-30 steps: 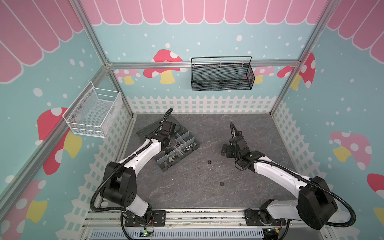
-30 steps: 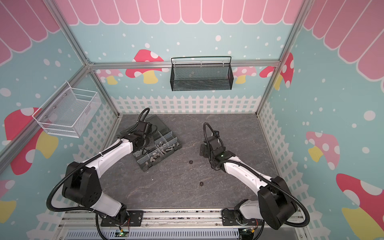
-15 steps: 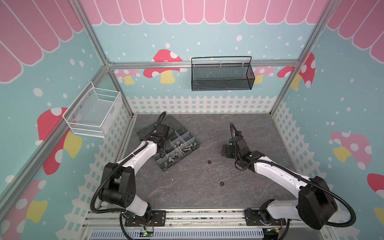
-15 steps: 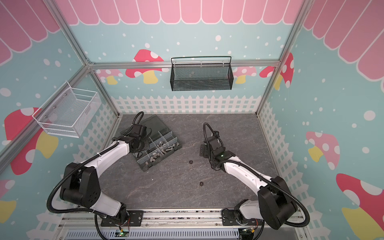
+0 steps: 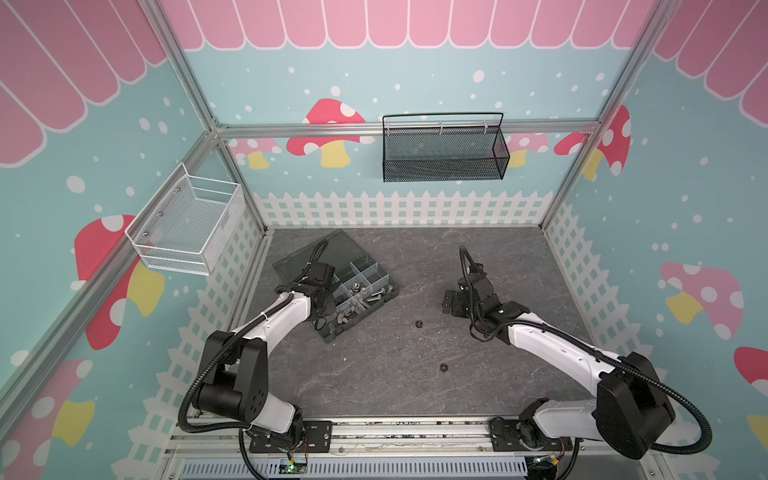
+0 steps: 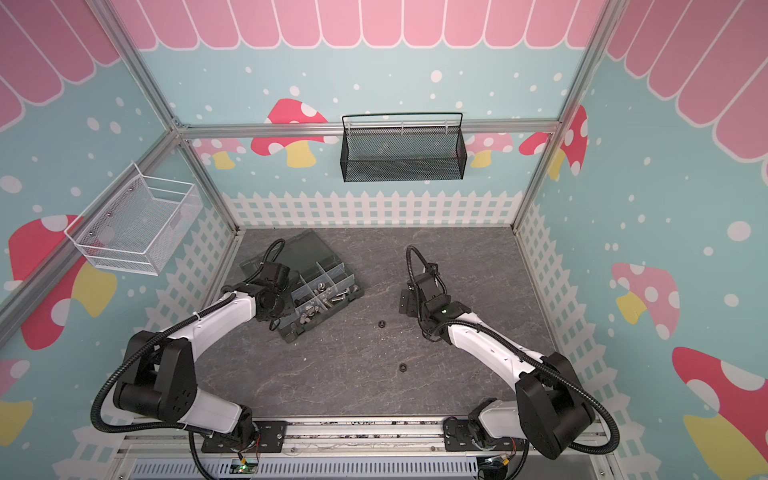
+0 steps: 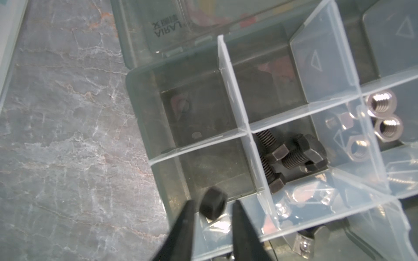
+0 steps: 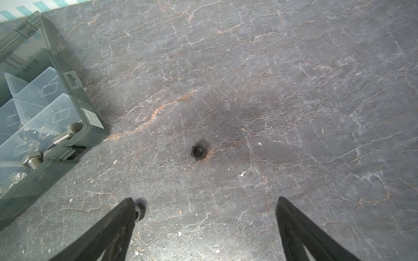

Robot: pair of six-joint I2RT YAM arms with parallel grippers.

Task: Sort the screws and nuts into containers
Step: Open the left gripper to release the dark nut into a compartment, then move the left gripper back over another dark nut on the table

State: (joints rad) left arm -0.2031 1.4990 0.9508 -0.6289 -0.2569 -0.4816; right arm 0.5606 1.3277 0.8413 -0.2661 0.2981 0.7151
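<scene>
Both top views look steeply down; wrist cameras sit close, sharing the organizer (image 7: 144, 108)

Entries for you, operator:

1. Organizer box lid (image 7: 135, 27): you see printed brand lettering (image 7: 168, 28) turned about through the plastic in the left wrist view. It reads AIRA plus a last letter that may be J. Chinese characters follow, too blurred to make out.
2. Clear dividers (image 7: 315, 63) of the containers (image 7: 203, 108): you find embossed triangle outlines in the left wrist view and diamond outlines (image 8: 61, 115) in the right wrist view.
3. White sticker (image 8: 92, 118) on the organizer box wall (image 8: 95, 137): you see lines of fine print, too small to read.
</scene>
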